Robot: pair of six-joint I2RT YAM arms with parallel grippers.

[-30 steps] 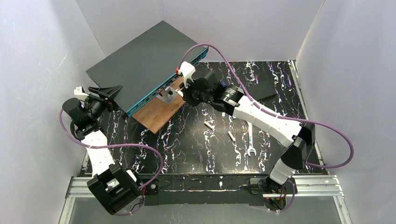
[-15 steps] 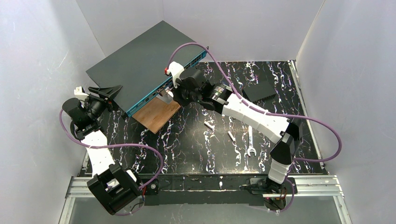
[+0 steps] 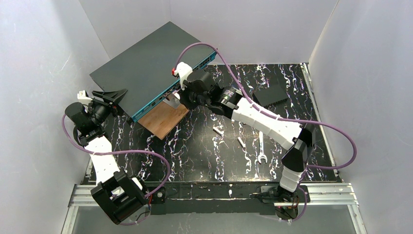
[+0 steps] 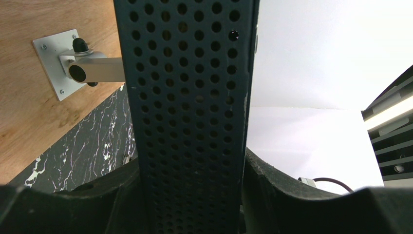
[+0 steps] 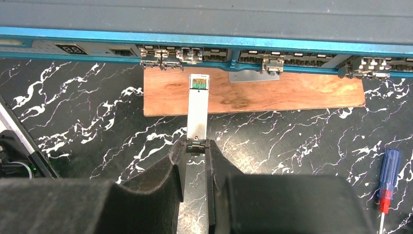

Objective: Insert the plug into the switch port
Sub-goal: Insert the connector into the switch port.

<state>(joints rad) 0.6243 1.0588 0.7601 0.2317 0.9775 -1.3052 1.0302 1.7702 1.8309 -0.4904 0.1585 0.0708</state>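
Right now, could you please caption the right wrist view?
Right gripper holds the plug, tip aimed at the teal port row of the switch, not yet inserted, above a wooden board.

On my black marbled worktop [image 3: 204, 151] I see a wooden board [image 3: 163, 119], a spanner [image 3: 261, 146], two small metal pieces [image 3: 217, 130] and a flat black box [image 3: 270, 94].

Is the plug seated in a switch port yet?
No: the plug tip lies short of the switch ports, over the wooden board.
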